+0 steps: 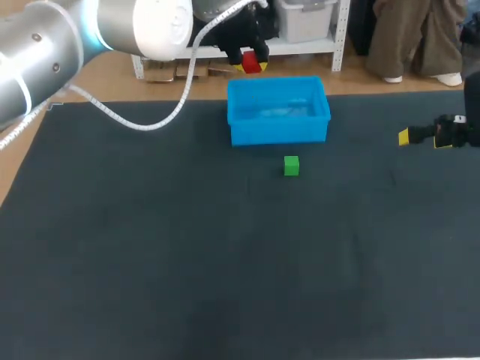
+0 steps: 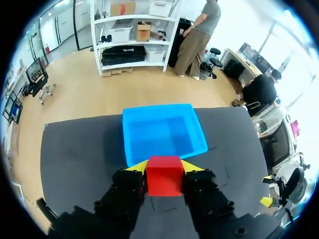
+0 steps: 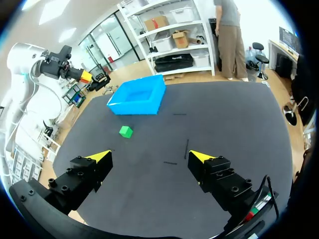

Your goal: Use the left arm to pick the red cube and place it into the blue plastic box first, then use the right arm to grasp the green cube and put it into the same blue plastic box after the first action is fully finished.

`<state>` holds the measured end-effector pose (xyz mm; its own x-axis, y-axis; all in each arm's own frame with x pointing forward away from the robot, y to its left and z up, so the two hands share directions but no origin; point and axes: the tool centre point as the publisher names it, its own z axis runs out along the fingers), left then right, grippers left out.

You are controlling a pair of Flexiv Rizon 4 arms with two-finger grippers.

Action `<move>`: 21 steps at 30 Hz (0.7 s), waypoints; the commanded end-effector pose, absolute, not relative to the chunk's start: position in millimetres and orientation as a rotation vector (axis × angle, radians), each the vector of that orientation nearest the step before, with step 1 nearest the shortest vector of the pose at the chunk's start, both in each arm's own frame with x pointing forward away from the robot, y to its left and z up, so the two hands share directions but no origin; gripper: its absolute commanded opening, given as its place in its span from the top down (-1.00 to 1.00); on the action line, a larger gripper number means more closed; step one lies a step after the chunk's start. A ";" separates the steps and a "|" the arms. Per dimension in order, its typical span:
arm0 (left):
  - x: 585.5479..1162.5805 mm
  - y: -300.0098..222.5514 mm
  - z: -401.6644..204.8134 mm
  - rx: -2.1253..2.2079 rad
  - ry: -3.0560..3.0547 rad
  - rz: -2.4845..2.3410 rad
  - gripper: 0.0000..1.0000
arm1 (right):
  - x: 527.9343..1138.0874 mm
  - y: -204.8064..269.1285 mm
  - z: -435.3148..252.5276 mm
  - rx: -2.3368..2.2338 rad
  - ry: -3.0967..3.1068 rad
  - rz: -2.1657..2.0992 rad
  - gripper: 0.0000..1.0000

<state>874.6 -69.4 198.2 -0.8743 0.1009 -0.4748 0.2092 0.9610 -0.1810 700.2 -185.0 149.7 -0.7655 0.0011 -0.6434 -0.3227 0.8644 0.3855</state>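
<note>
My left gripper (image 1: 250, 61) is shut on the red cube (image 1: 251, 61), held high above the table near the blue plastic box (image 1: 278, 109). In the left wrist view the red cube (image 2: 164, 175) sits between the yellow fingertips (image 2: 140, 166), and the blue box (image 2: 164, 132) lies below and just ahead. The green cube (image 1: 292, 166) rests on the dark mat just in front of the box. My right gripper (image 1: 420, 136) stands open at the table's right side, nothing between its fingers. From the right wrist the green cube (image 3: 126, 131) and blue box (image 3: 137, 96) lie far ahead of the right gripper (image 3: 149, 157).
The blue box holds nothing that I can see. A dark mat (image 1: 187, 255) covers the table, and its wide front and left areas carry no objects. A white cable (image 1: 150, 124) hangs from my left arm over the mat's back left.
</note>
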 end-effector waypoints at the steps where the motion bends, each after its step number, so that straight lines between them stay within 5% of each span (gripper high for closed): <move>1: 877.6 -68.7 190.9 0.223 2.608 -0.333 1.00 | 700.6 -185.7 149.6 -0.234 2.372 0.643 -1.00; 21: 912.8 -72.6 168.3 0.231 2.511 -0.329 1.00 | 700.6 -185.7 149.6 -0.234 2.372 0.643 -1.00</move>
<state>904.4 -69.6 172.7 -0.8111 0.0894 -0.5780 0.2362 0.9542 -0.1839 700.2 -185.0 149.7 -0.7655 0.0011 -0.6434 -0.3227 0.8644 0.3855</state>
